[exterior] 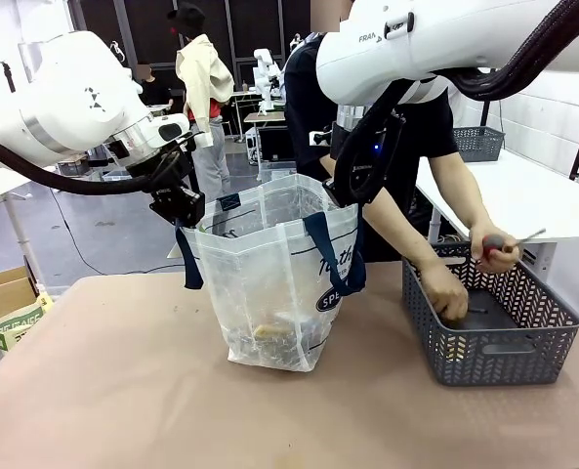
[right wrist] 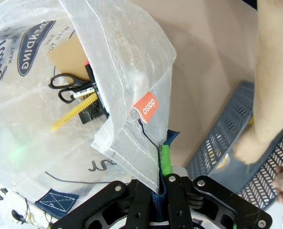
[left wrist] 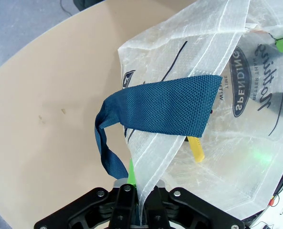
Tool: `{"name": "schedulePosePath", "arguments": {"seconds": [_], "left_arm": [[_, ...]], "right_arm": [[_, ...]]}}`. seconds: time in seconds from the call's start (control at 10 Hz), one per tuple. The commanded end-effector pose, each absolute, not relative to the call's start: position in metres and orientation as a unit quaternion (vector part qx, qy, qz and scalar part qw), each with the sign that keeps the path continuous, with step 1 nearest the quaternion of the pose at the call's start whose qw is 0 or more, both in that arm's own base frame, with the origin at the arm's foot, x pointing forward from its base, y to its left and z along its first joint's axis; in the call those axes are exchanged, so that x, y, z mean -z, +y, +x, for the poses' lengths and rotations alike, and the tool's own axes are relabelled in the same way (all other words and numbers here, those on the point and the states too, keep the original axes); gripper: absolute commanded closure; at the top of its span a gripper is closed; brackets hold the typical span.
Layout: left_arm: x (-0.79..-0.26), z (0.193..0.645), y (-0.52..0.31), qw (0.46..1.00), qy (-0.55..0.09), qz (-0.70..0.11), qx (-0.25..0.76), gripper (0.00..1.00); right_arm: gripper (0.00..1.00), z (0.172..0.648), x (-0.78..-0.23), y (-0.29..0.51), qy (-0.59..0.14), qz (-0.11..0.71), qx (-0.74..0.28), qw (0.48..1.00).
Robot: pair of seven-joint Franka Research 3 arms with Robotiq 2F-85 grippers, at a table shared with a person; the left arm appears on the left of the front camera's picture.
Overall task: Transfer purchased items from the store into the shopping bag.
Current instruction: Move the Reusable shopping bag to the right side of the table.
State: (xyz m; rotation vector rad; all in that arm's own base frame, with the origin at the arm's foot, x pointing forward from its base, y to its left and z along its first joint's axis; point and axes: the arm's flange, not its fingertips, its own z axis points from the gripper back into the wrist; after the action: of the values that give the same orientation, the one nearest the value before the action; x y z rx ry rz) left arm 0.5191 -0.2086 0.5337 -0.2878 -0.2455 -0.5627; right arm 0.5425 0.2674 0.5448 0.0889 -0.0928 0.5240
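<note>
L tool [left wrist: 140,193] clamped shut on shopping bag [exterior: 269,283] rim, R tool [right wrist: 160,179] clamped shut on opp. rim; bag stood on surface [exterior: 113,391]; person's hand [exterior: 448,301] seen inside store [exterior: 509,366].

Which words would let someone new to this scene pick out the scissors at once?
Start at the clear bag standing on the table, its rim pinched by the left gripper and the right gripper. Look down into it in the right wrist view: between a brown cardboard piece and a yellow strip lie the scissors. They alone have two black loop handles.
</note>
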Motion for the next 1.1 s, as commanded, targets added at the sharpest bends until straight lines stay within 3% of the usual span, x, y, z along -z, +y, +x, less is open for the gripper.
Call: {"name": "schedulePosePath", "arguments": {"seconds": [0.0,1.0], "left_arm": [[-0.5342,0.5192,-0.2079,0.943,-0.121,-0.141,0.276,1.00],[-0.5342,0.5192,-0.2079,0.943,-0.121,-0.141,0.276,1.00]], "right_arm": [[1.00,0.5425,-0.5450,0.2672,-0.046,0.044,-0.259,0.964],[1.00,0.5425,-0.5450,0.2672,-0.046,0.044,-0.259,0.964]]}}
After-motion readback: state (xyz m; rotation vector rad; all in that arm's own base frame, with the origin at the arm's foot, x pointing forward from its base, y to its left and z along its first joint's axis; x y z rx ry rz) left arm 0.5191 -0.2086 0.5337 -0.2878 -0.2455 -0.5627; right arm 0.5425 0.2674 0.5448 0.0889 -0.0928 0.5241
